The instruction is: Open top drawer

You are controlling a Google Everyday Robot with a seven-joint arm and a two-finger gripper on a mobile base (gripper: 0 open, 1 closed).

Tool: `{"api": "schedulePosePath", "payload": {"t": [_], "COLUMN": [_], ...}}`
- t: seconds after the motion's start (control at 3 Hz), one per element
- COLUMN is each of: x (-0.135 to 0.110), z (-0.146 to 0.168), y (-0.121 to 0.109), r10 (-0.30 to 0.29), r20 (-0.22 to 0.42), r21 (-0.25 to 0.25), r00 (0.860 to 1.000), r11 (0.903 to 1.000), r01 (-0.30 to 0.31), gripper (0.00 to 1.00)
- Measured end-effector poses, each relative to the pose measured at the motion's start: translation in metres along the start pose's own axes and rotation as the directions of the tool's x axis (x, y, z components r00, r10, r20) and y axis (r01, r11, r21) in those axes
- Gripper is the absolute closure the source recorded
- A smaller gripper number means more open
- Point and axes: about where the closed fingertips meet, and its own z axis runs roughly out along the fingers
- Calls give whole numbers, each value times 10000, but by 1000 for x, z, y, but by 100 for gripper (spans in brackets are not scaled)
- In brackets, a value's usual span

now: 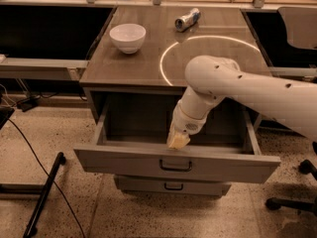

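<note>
The top drawer (119, 161) is shown plain grey, its handle (176, 170) dark. The gripper (178, 141), coloured cream, is seen at 12 o'clock of that handle. The bowl (128, 36) is white, the tabletop (148, 63) brown.

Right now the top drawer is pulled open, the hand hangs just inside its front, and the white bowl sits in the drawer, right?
No. The camera view shows the white bowl on the tabletop, not in the top drawer. That drawer is pulled open and the hand hangs just inside its front.

Gripper (178, 141) inside top drawer (124, 161), front wall close
</note>
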Motion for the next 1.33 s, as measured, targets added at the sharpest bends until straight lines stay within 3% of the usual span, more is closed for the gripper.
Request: {"api": "schedulePosePath", "payload": {"t": [0.33,0.67,1.0,1.33], "x": [5,5,8,14], "z": [19,36,47,35], "y": [-13,-12,17,60], "r10": [260,215,-222,-818], "r20": [-96,-129,-7,451], "r21": [-128,-360,-1122,-1917], "r00": [9996,9997,9998,9956], "r11": [9996,9991,9934,9774], "r01": [-261,-219,220,890], "gripper": [100,100,100,100]}}
